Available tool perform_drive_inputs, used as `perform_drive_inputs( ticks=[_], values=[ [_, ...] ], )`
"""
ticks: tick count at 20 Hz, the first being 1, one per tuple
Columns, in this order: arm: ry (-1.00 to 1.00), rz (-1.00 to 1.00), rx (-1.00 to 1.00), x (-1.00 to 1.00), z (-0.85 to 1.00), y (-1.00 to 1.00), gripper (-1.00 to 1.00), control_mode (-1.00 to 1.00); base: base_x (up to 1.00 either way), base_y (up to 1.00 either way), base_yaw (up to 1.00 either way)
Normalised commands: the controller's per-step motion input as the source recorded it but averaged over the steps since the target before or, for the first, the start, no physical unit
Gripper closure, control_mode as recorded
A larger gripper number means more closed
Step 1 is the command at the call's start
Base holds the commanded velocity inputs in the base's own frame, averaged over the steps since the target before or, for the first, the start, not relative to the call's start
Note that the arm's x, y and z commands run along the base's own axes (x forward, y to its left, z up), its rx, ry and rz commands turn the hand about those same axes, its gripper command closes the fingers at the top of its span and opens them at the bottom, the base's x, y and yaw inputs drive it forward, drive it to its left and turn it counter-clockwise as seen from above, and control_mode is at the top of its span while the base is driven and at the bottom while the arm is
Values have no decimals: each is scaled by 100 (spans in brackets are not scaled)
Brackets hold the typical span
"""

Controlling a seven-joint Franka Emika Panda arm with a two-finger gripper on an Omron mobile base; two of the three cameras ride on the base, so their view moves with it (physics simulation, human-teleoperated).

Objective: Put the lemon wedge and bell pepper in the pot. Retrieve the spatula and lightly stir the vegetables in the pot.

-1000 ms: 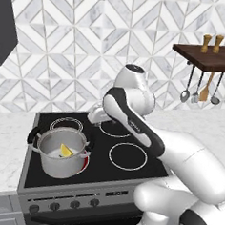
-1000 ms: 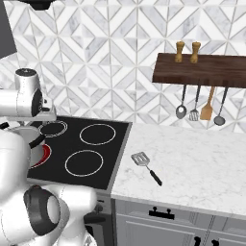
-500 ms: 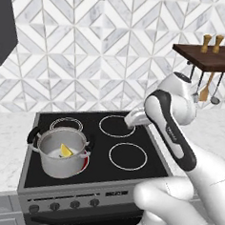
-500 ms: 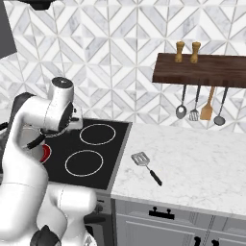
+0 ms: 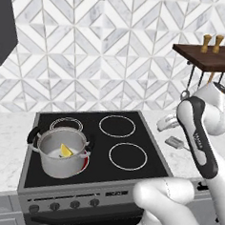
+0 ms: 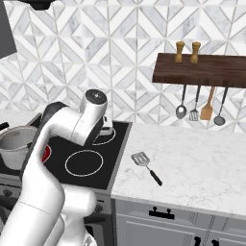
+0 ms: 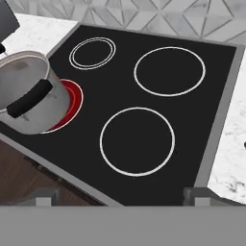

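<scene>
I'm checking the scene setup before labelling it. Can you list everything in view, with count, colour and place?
pot: one, shiny steel with dark handles, on the front left burner, which glows red.
lemon wedge: one, yellow, inside the pot.
stove: one, black top with four rings, set in the counter.
spatula: one, grey head and black handle, flat on the counter right of the stove.
counter: one, white marble.
shelf: one, dark wood, on the wall.
shakers: two, brown, on the shelf.
hanging utensils: four, three steel and one orange, under the shelf.
gripper: one, dark tips, open, over the stove's right side.
</scene>
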Motion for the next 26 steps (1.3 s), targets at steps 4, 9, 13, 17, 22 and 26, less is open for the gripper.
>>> perform_drive_inputs(
  ticks=[4, 9, 13, 17, 22, 26],
  values=[
    [-2, 0, 4, 0, 0, -100, -100, -100, 0, 0, 0],
    [0, 0, 4, -2, -5, -100, -100, -100, 0, 0, 0],
    [0, 3, 2, 0, -29, -100, -100, -100, 0, 0, 0],
    [0, 10, 0, 0, -45, -100, -100, -100, 0, 0, 0],
    [-1, 16, 2, 0, -64, -93, -100, -100, 0, 0, 0],
    [-5, 20, 9, 4, -62, -48, -100, -100, 0, 0, 0]
  ],
)
